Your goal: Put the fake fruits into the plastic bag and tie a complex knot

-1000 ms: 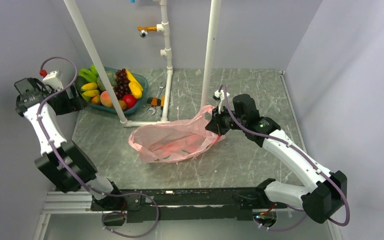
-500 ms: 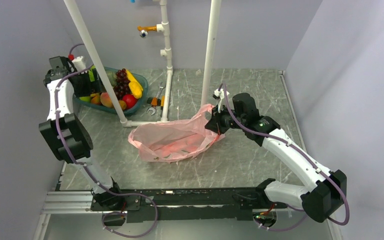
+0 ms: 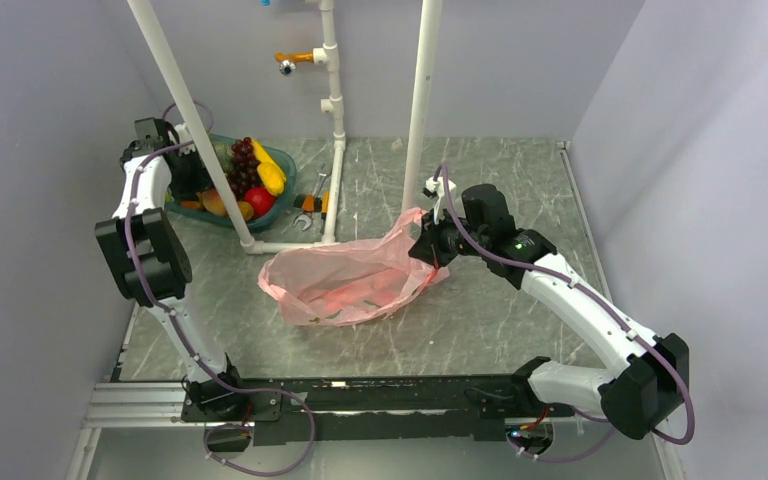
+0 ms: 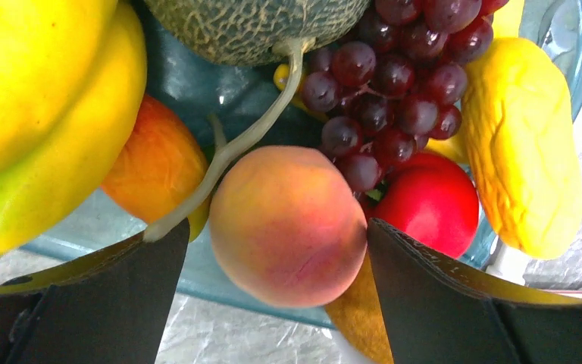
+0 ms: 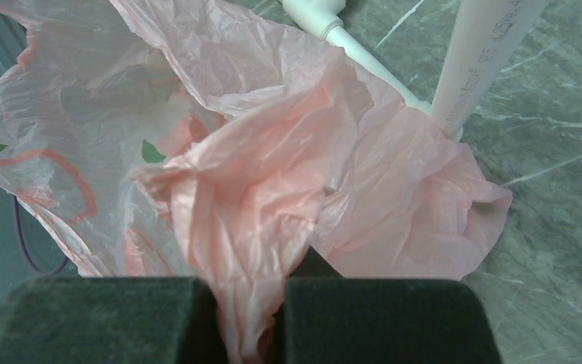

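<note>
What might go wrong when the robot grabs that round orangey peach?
The open left gripper straddles the peach-orange round fruit, but a red round fruit and dark purple grape bunch crowd it; a finger may pinch them too.
A long green stem beside it might snag.
The right gripper is shut on just a fold of thin pink plastic bag, which might slip free.

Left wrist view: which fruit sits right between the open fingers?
The peach-orange round fruit, centred in front of the open left gripper; the grapes and red fruit lie beyond it.
</note>
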Robot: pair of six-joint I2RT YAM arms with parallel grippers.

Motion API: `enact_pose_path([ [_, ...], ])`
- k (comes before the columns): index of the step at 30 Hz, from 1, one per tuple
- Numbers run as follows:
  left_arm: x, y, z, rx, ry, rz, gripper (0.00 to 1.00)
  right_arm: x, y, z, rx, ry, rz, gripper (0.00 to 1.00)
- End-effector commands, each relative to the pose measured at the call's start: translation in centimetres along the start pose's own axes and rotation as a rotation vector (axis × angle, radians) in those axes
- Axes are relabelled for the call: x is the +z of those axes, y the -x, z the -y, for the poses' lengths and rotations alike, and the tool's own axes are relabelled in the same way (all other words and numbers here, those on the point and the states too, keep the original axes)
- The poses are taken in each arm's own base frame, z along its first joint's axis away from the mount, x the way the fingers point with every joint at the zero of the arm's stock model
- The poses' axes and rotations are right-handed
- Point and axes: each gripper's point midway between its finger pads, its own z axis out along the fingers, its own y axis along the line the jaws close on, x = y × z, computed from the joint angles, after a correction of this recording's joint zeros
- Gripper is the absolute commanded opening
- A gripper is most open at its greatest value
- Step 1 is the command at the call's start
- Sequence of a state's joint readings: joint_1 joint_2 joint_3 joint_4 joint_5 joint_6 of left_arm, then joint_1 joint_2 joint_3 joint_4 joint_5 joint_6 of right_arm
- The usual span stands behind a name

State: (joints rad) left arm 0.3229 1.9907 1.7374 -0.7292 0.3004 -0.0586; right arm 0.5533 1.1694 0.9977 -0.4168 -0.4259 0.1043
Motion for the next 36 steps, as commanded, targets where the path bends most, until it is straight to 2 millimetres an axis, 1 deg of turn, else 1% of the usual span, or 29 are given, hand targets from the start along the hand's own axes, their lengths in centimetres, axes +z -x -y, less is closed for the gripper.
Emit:
enact_pose_path([
  [1,0.9,2.0,0.9,-0.012,-0.006,0.053,0.92,-0.4,2.5,-0.3,-0.038,0.008,0.064,0.00],
  [5,1.5,1.3,0.9,-0.039,-0.010,0.028,0.85,-0.5,2.4,-0.3,-0.039,0.002,0.060,0.00],
  [8,0.8,1.4,0.6,-0.060,-0.002,0.038,0.79,-0.6,2.4,-0.2,-0.041,-0.001,0.059,0.00],
  [11,-1.3,2.4,-0.1,-0.089,0.004,0.085,0.68,-0.6,2.6,-0.2,-0.043,-0.003,0.062,0.00],
  [16,-5.7,5.6,-1.8,-0.087,0.040,0.241,0.51,-0.6,2.4,-0.2,-0.035,-0.003,0.060,0.00],
  [18,-6.8,6.8,-2.4,-0.074,0.049,0.280,0.48,-0.6,2.3,-0.2,-0.036,0.000,0.058,0.00],
  [22,-8.7,8.5,-3.0,-0.073,0.038,0.335,0.48,-0.4,2.3,-0.3,-0.034,0.005,0.053,0.00],
  [23,-9.4,8.7,-2.9,-0.070,0.026,0.346,0.49,-0.4,2.3,-0.2,-0.036,0.005,0.054,0.00],
  [25,-11.8,8.7,-2.3,-0.048,0.004,0.380,0.50,-0.3,2.4,-0.2,-0.038,0.004,0.053,0.00],
  [27,-14.0,8.1,-1.6,-0.014,-0.025,0.416,0.51,-0.3,2.5,-0.2,-0.044,0.005,0.056,0.00],
  [29,-16.0,6.6,-0.9,0.028,-0.053,0.428,0.51,-0.3,2.6,-0.2,-0.045,0.005,0.057,0.00],
  [32,-18.7,3.3,0.2,0.048,-0.098,0.407,0.51,-0.4,2.6,-0.2,-0.049,0.003,0.058,0.00],
  [34,-20.3,0.7,0.8,0.071,-0.113,0.395,0.51,-0.4,2.7,-0.1,-0.052,0.002,0.058,0.00],
  [36,-21.6,-1.6,1.9,0.107,-0.122,0.390,0.52,-0.4,2.7,-0.2,-0.055,0.004,0.058,0.00],
])
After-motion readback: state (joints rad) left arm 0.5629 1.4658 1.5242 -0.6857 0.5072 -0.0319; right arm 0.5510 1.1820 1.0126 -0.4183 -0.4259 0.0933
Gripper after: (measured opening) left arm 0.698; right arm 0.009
